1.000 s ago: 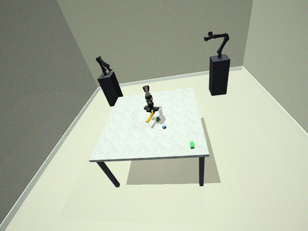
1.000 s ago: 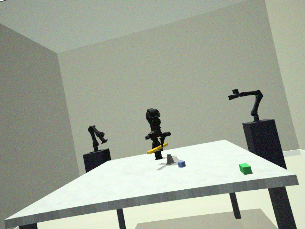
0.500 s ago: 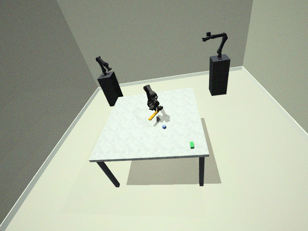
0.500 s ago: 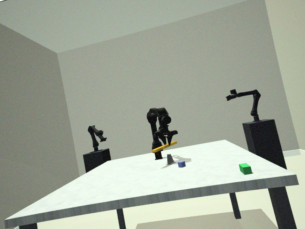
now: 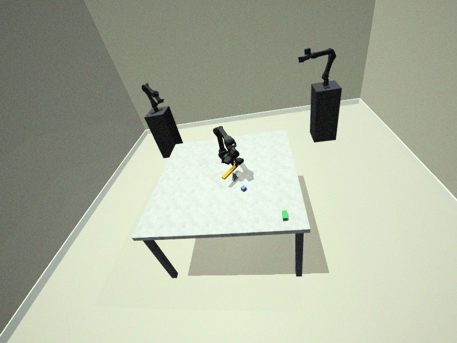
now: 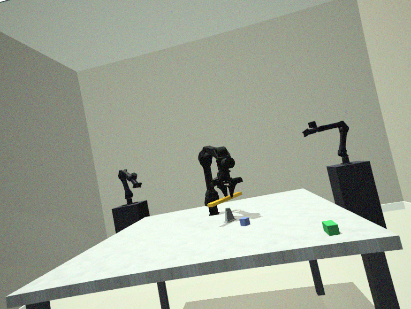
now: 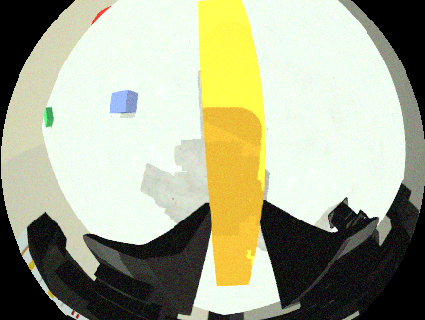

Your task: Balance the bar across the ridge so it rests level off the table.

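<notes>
My gripper [image 5: 237, 164] [image 6: 228, 196] [image 7: 237, 211] is shut on the long yellow-orange bar [image 5: 228, 174] [image 6: 216, 202] [image 7: 231, 141]. The bar is in the air above the table, clear of it. The small dark grey ridge [image 5: 234, 177] [image 6: 228, 215] stands upright on the table [image 5: 184, 206] [image 6: 159, 246], below the bar and apart from it in the exterior view. The ridge is not visible in the wrist view, where the bar and fingers cover much of the middle. In that view the bar runs from between the fingertips to the top edge.
A small blue cube [image 5: 243, 188] [image 6: 244, 221] [image 7: 124, 101] lies close to the ridge. A green block [image 5: 284, 215] [image 6: 330, 227] [image 7: 48, 117] lies near the table's front right corner. Two other arms stand on dark pedestals [image 5: 325, 114] [image 6: 352, 189] beyond the table.
</notes>
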You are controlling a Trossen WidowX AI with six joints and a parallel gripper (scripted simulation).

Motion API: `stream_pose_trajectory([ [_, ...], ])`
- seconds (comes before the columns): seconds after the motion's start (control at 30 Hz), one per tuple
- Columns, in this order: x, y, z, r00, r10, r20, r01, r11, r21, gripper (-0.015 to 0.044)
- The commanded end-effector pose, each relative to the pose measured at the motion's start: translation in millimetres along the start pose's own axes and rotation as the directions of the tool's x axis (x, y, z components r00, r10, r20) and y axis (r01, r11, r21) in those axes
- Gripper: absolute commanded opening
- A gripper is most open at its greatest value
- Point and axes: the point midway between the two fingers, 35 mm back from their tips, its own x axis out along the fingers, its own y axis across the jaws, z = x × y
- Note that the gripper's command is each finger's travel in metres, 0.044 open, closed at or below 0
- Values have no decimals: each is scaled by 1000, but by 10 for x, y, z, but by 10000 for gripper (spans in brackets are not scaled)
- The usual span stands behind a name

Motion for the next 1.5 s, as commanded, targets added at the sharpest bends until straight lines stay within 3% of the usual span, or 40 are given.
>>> stream_pose_trajectory([
  [0.0,79,-1,-8,1000,-3,-4,3,1000,5,0],
  [0.53,331,-10,-5,1000,-3,-4,3,1000,5,0],
  [1.47,333,-8,-3,1000,-3,-4,3,1000,5,0],
])
